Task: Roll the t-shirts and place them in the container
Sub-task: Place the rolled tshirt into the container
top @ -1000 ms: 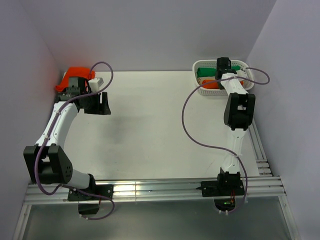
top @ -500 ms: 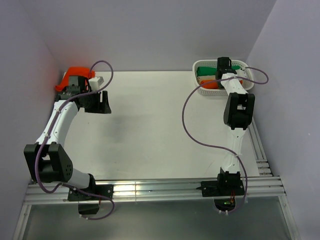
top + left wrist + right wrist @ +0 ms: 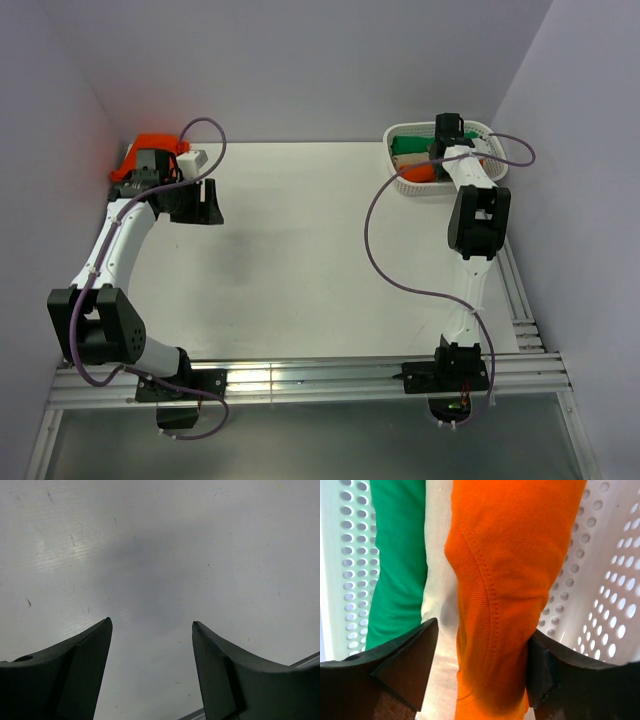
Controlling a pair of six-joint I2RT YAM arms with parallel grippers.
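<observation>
A rolled orange t-shirt lies in the white mesh basket, beside a cream roll and a green roll. My right gripper hangs over the basket with its jaws open astride the orange roll. The left finger stands clear of the roll and the right finger is against it. A loose orange t-shirt is bunched in the back left corner. My left gripper is just in front of it, open over bare table with nothing between its fingers.
The basket stands at the back right, close to the right wall. Purple walls close in the table on the left, back and right. A purple cable loops from the right arm over the table. Aluminium rails run along the near edge.
My right gripper's jaws have spread apart and let go of the orange roll in the basket. My left gripper has stayed almost still.
</observation>
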